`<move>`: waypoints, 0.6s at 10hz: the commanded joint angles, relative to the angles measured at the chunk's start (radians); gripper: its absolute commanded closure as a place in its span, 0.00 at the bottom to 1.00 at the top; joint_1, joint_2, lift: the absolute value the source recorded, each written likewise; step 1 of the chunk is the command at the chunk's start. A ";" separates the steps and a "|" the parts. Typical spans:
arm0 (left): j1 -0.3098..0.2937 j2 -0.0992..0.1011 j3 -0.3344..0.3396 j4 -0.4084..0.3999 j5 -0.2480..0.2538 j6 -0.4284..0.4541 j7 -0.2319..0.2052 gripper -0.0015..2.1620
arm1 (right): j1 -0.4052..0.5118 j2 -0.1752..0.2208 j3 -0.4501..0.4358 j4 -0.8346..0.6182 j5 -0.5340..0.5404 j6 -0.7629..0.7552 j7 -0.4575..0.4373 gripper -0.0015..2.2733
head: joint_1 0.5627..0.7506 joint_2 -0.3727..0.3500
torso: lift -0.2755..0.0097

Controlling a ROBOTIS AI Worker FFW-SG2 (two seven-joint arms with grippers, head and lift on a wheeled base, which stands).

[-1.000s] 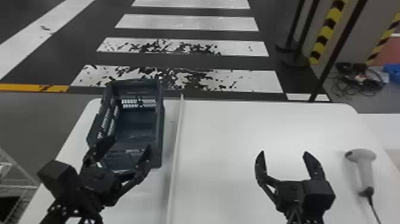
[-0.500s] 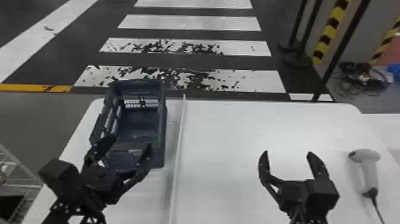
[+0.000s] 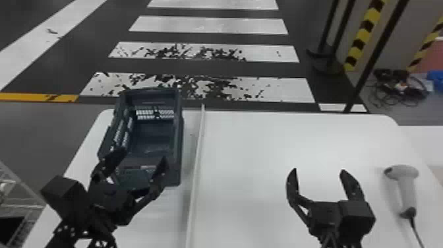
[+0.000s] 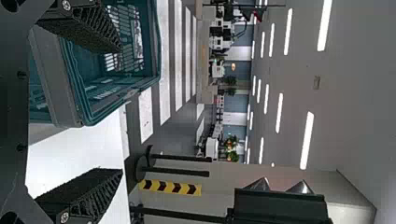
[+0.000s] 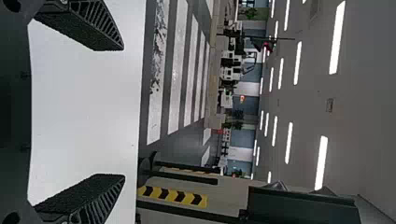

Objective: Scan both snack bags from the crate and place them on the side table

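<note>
Head view: crate near table edge

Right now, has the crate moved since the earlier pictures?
No, the crate sits just left of the white strip, with the same gap between them as before.

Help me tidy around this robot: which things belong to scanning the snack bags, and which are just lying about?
For the job:
crate
handheld scanner
white table under both
left tool and right tool, both open

Apparently unrelated:
tangled cables on the floor
blue item near them
black posts beyond the table
</note>
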 commanded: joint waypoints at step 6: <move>0.013 -0.047 -0.017 -0.001 -0.042 -0.006 0.005 0.04 | 0.029 0.002 -0.025 0.000 -0.034 -0.067 -0.001 0.00 | 0.70 0.49 | 0.63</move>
